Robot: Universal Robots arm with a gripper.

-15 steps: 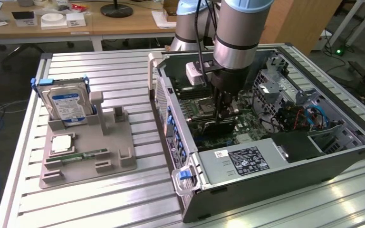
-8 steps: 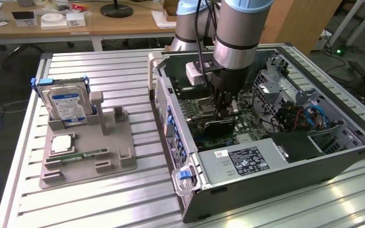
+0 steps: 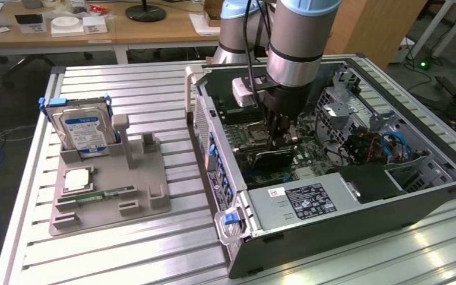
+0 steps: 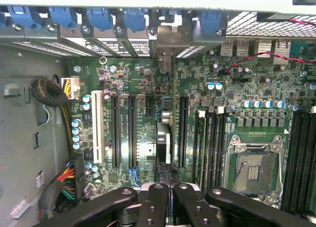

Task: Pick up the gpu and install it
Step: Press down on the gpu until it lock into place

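Reaching down into the open computer case (image 3: pixel 355 196), the robot arm (image 3: pixel 299 47) fills the upper middle of the exterior view. Its gripper (image 3: pixel 279 141) is shut on the gpu (image 3: pixel 274 159), a thin dark card that stands on edge just under it, over the green motherboard (image 3: pixel 248 133) in the middle of the frame. Below the card is the grey power supply (image 3: pixel 307 202) with a black sticker and a small white sticker; the writing on them is too small to read.

At the left of the frame a grey holder tray (image 3: pixel 109 190) lies on the metal table (image 3: pixel 157 95). A silver hard drive (image 3: pixel 85 133) stands upright in it. Its label is blue and white, but the words cannot be read. A narrow green memory stick (image 3: pixel 101 195) lies flat lower on the tray. A wooden desk (image 3: pixel 93 29) runs along the top left.

In the wrist view, the gripper (image 4: pixel 167 197) sits at the bottom middle, its two black fingers (image 4: pixel 153 207) pressed close together on the gpu (image 4: pixel 165 138). The card shows edge-on, running up the middle of the frame between the long black slots (image 4: pixel 132 131) of the motherboard (image 4: pixel 232 89). A white slot (image 4: pixel 98 131) stands left of them. The silver processor socket (image 4: pixel 254 168) is at the lower right. Blue clips (image 4: pixel 64 17) line the top left. Tiny white print on the board cannot be read.
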